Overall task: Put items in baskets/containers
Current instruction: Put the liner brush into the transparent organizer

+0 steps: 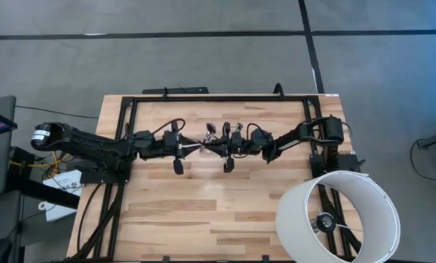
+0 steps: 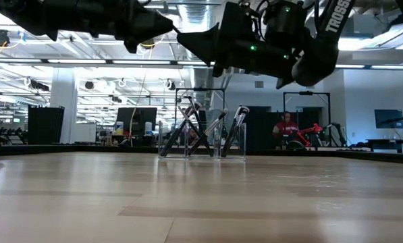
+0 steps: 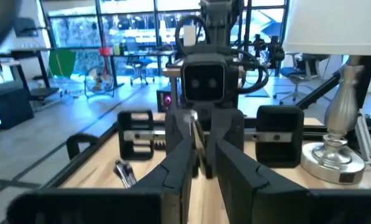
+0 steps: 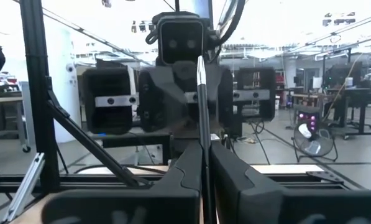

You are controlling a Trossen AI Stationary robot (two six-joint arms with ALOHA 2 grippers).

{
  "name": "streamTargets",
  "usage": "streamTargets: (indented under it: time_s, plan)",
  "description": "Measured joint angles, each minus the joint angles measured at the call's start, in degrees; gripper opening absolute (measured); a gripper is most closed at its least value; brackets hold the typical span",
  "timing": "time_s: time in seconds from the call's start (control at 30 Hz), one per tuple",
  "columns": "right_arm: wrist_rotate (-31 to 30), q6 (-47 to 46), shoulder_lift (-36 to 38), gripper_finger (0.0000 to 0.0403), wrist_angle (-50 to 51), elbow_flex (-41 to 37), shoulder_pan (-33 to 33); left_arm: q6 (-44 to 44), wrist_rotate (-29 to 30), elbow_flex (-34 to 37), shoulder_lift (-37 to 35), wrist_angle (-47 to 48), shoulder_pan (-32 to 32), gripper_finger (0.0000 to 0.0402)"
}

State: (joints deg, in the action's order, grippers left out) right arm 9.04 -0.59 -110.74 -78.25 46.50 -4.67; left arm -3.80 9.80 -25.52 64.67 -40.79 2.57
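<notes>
Right wrist view showed the right gripper (image 4: 204, 163) with its fingers clenched on one upright brush (image 4: 201, 99), seemingly for handover to the facing left gripper (image 3: 201, 163), whose grip I cannot tell. At twelve o'clock on the worktop (image 2: 201, 202), the clear holder (image 2: 201, 145) held other brushes.

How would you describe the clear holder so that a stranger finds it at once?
Start at the wooden table and look toward its far edge in the low view. The clear holder stands there with dark brushes leaning inside; unlike the big white lamp shade, it is small and see-through.
</notes>
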Motion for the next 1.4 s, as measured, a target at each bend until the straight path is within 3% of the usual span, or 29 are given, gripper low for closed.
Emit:
streamTargets:
  time_s: [0.37,0.5,0.77,0.9,1.07,1.4]
  plan:
    - [0.15,-0.93,-0.02,0.0006,-0.18,0.0,0.02,-1.96,-1.24,0.02,-0.01,-3.59,-0.02,0.0056]
    - [0.13,-0.88,-0.02,0.0024,-0.16,0.0,0.02,-1.76,-1.27,0.02,-0.01,-3.58,0.0,0.0016]
    - [-3.14,2.52,-0.04,0.0057,2.75,0.0,-0.02,-1.01,1.95,0.02,-0.01,-3.42,-0.09,0.0015]
    - [-9.22,6.25,1.3,0.0075,12.47,0.0,-0.11,-0.6,3.63,0.0,-0.9,-0.89,-1.29,0.0018]
    - [-16.72,8.59,8.67,0.0107,28.33,-0.02,0.13,2.98,5.02,-0.02,-3.24,8.54,-3.86,0.0017]
    - [-16.74,3.57,24.94,0.0153,50.56,0.0,0.13,9.88,0.3,-0.02,-1.16,15.09,-9.19,0.0018]
